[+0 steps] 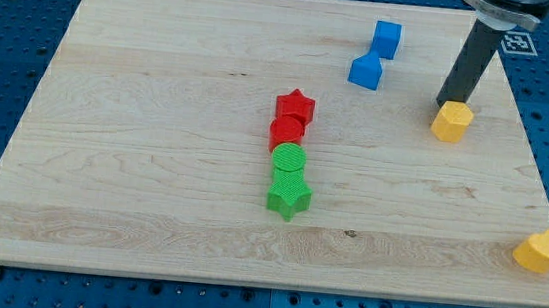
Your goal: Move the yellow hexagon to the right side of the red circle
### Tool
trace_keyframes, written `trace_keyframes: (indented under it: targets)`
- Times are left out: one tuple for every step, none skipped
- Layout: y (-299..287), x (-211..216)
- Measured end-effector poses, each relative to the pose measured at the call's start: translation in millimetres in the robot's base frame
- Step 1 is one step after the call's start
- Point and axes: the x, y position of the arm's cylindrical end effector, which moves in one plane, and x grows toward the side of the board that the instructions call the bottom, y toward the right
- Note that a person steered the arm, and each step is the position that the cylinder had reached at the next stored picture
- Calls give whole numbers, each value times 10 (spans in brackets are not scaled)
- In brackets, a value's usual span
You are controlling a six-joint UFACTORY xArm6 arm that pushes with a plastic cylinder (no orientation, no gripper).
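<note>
The yellow hexagon [452, 122] lies on the wooden board at the view's right, upper half. My tip [442, 102] stands right at its upper left edge, touching or nearly touching it. The red circle [286, 132] sits near the board's middle, far to the left of the hexagon. It is the second piece in a tight column: a red star [296, 106] above it, a green circle [289, 159] and a green star [289, 194] below it.
Two blue blocks lie near the view's top: a blue cube [387, 37] and a blue block [366, 70] below-left of it. A yellow heart [541, 250] sits at the board's lower right corner. The board's right edge [529, 146] is close to the hexagon.
</note>
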Motion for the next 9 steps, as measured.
trace_keyframes:
  targets:
    - [111,7]
    - [230,61]
    - [179,64]
    - [-48,65]
    - [-64,263]
    - [-64,280]
    - [-64,295]
    - [-64,322]
    - [-64,336]
